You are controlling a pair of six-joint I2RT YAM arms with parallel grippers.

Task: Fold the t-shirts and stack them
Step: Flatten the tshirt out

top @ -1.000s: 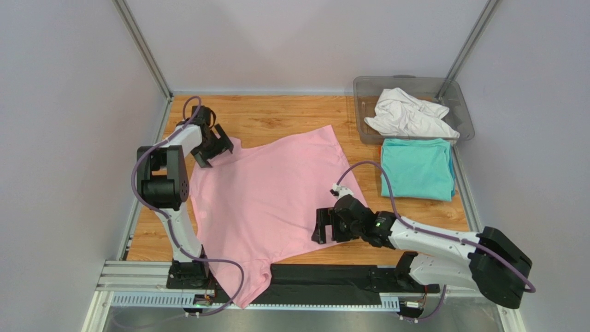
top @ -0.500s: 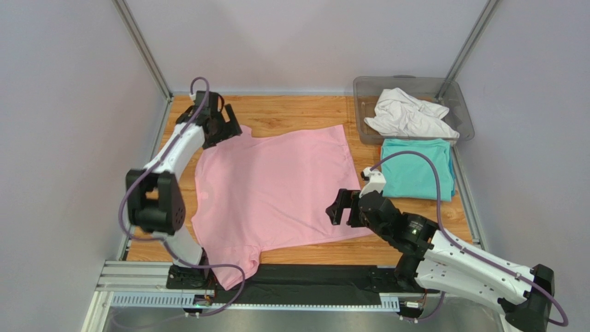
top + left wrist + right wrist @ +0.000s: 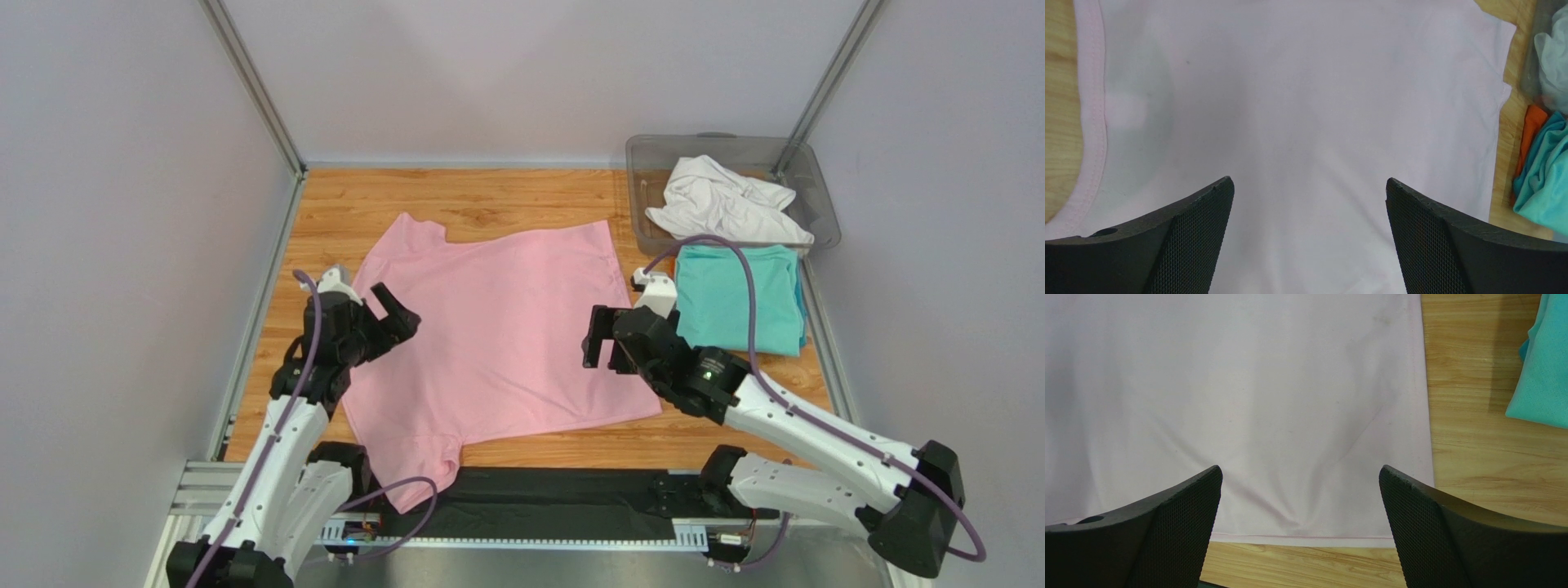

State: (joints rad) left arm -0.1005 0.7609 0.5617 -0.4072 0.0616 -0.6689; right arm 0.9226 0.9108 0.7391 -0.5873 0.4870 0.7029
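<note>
Clear grey bin (image 3: 646,165) at the wooden table (image 3: 515,202) far right corner — black strip (image 3: 564,488) along the near edge.

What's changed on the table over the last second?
The pink shirt went from lying skewed to lying a little straighter. The left gripper drew back from the far left corner to the shirt's left edge. The right gripper moved a little farther out, by its right edge. Both are open, holding nothing. The teal shirt, the white shirt and the bin stayed put.

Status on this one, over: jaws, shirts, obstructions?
Left gripper, right gripper: jaws open, empty. Pink t-shirt spread flat, unfolded. Teal t-shirt folded; white t-shirt crumpled in bin. Nothing blocking.
</note>
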